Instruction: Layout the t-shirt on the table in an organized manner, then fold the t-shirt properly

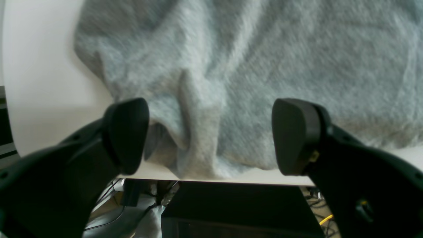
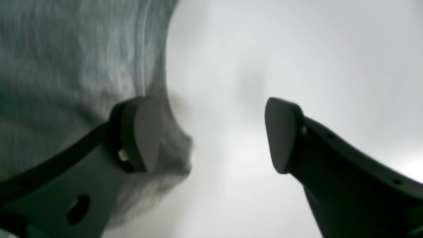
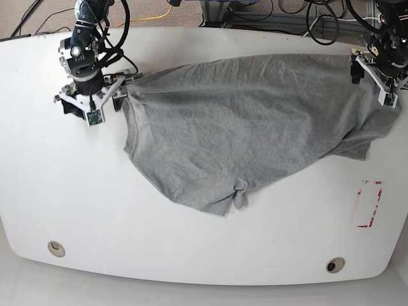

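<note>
The heather-grey t-shirt (image 3: 255,121) lies spread and wrinkled across the white table (image 3: 191,255), one bunched edge pointing toward the front. At the shirt's left end, my right gripper (image 3: 89,102) hangs open. In the right wrist view the right gripper (image 2: 211,135) has one finger over the shirt's edge (image 2: 66,82) and the other over bare table (image 2: 297,49). My left gripper (image 3: 377,73) is over the shirt's far right end. The left wrist view shows the left gripper (image 1: 211,137) open above a raised fold of the shirt (image 1: 198,125), close to the table's edge (image 1: 43,82).
A red tape rectangle (image 3: 368,204) marks the table at the right front. Two round grommet holes (image 3: 56,248) (image 3: 335,264) sit near the front edge. Cables (image 3: 159,13) run behind the far edge. A dark box (image 1: 238,211) stands below the table edge.
</note>
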`<state>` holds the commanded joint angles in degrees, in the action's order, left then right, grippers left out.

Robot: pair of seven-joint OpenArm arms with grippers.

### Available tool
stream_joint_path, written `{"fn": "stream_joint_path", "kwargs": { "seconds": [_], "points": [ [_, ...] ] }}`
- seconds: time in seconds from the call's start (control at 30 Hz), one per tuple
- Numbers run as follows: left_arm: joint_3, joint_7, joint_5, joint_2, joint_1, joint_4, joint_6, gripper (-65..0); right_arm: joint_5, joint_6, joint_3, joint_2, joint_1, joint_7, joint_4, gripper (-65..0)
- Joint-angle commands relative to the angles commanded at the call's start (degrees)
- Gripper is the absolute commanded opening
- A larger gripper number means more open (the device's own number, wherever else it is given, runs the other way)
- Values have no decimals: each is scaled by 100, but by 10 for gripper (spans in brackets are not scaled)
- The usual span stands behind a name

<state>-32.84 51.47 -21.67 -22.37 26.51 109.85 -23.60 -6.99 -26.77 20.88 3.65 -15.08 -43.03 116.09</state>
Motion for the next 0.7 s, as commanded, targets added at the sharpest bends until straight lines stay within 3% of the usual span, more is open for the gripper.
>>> {"fn": "stream_joint_path", "kwargs": {
  "seconds": [0.37, 0.5, 0.7],
  "points": [
    [-1020, 0, 9, -114, -1020, -237, -9, -96, 53, -9, -53, 9, 1099, 0, -510, -182],
    [-1020, 0, -18, -422, -1389, -914, -9, -96, 18, -9, -308, 26, 1301, 0, -738, -182],
    [-1046, -18, -9, -554, -1996, -2057, -9, -96, 53, -9, -536, 35, 1363, 0, -905, -182]
  ]
}}
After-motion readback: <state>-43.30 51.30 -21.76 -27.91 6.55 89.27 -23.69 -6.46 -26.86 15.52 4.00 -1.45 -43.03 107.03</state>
